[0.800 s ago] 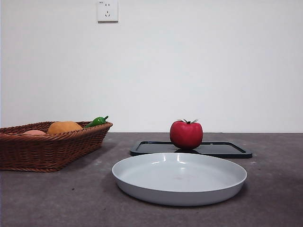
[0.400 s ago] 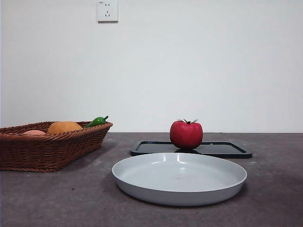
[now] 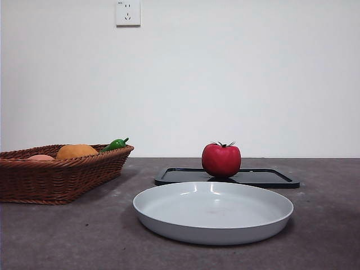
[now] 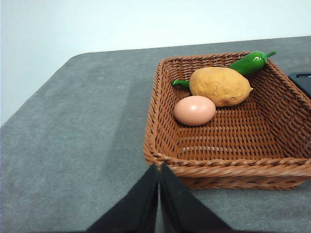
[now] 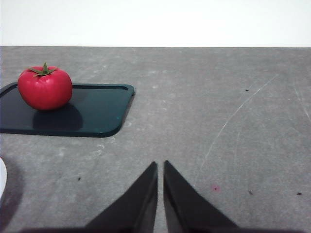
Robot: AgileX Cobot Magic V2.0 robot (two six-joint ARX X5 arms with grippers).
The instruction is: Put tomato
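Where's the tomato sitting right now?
The tomato stands upright on the black tray, near the tray's middle in the front view, behind the grey plate and right of the wicker basket; nothing touches it.

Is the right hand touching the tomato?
Apart. The right wrist view shows bare table between the right hand and the tomato on its tray.
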